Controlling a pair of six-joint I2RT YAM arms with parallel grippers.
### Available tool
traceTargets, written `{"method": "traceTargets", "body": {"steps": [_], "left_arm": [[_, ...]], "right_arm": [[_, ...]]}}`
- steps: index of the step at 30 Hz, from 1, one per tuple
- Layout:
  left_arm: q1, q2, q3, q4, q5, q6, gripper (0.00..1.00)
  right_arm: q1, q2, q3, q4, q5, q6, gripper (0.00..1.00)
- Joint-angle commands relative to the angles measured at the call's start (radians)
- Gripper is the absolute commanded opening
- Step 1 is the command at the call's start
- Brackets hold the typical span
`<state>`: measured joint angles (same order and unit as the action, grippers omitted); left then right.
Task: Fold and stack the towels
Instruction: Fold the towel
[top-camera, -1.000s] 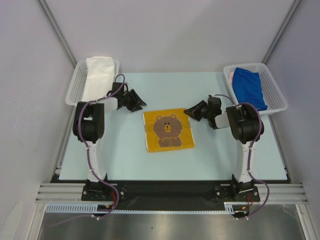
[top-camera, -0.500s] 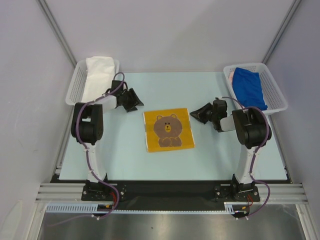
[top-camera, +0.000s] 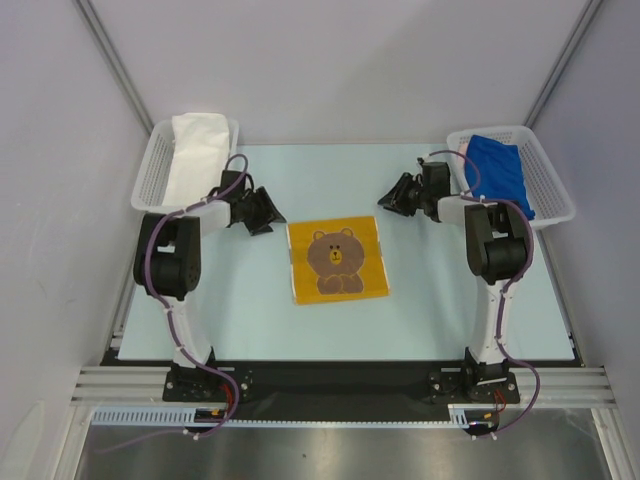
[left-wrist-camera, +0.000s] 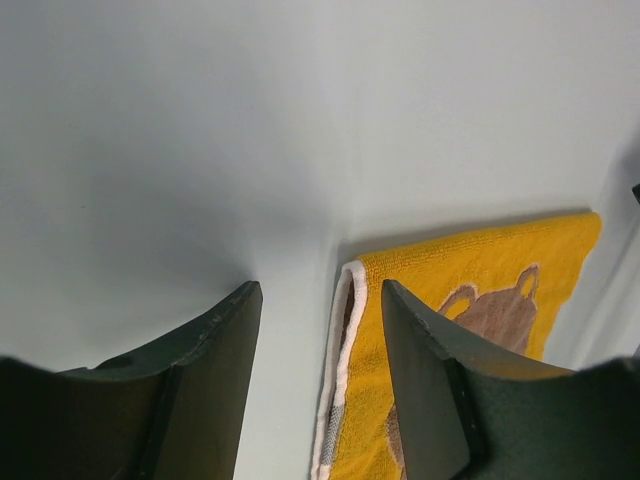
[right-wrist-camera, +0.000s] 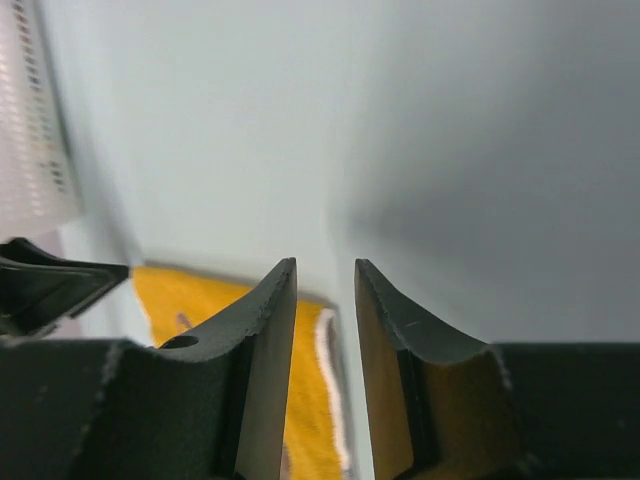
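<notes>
A folded yellow towel with a brown bear (top-camera: 336, 258) lies flat in the middle of the table. My left gripper (top-camera: 262, 211) is open and empty, low over the table just left of the towel's far left corner. In the left wrist view (left-wrist-camera: 320, 300) the towel's white-edged corner (left-wrist-camera: 470, 330) shows between and beyond the fingers. My right gripper (top-camera: 397, 195) is open by a narrow gap and empty, beyond the towel's far right corner. In the right wrist view (right-wrist-camera: 325, 275) the towel (right-wrist-camera: 185, 300) lies at the lower left, partly behind the left finger. A white towel (top-camera: 195, 155) and a blue towel (top-camera: 498, 172) lie in baskets.
A white mesh basket (top-camera: 150, 175) stands at the far left corner, and another (top-camera: 555, 185) at the far right corner. A pink cloth edge (top-camera: 463, 150) shows beside the blue towel. Grey walls close in the sides and back.
My right gripper has swung away from the towel's right edge toward the far side, near the right basket. My left gripper has shifted slightly left. The towel has not moved.
</notes>
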<state>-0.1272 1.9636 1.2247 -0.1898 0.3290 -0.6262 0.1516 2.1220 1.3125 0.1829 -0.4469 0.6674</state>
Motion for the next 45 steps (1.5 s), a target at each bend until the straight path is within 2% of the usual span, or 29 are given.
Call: {"method": "traceTargets", "body": {"steps": [1,6,14,27,34,39,45], "left_arm": [[-0.028,-0.012,0.013,-0.034,0.022,0.048,0.58],[-0.043,0.027,0.047,-0.065,0.012,0.069,0.57],[-0.063,0.072,0.105,-0.129,-0.03,0.102,0.51],[-0.078,0.144,0.196,-0.18,-0.038,0.135,0.42],[-0.078,0.162,0.231,-0.191,-0.028,0.143,0.31],[-0.078,0.167,0.248,-0.195,-0.022,0.152,0.3],[-0.078,0.173,0.243,-0.188,-0.002,0.152,0.24]], "right_arm": [[0.002,0.039,0.089,-0.18,-0.023,-0.204,0.36],[0.008,0.058,0.137,-0.275,-0.039,-0.278,0.37],[0.077,0.087,0.231,-0.391,0.034,-0.365,0.37],[0.097,0.096,0.226,-0.427,0.054,-0.402,0.34],[0.091,0.084,0.223,-0.441,0.036,-0.419,0.33],[0.086,0.059,0.197,-0.434,0.03,-0.436,0.34],[0.08,0.043,0.176,-0.442,0.02,-0.448,0.34]]}}
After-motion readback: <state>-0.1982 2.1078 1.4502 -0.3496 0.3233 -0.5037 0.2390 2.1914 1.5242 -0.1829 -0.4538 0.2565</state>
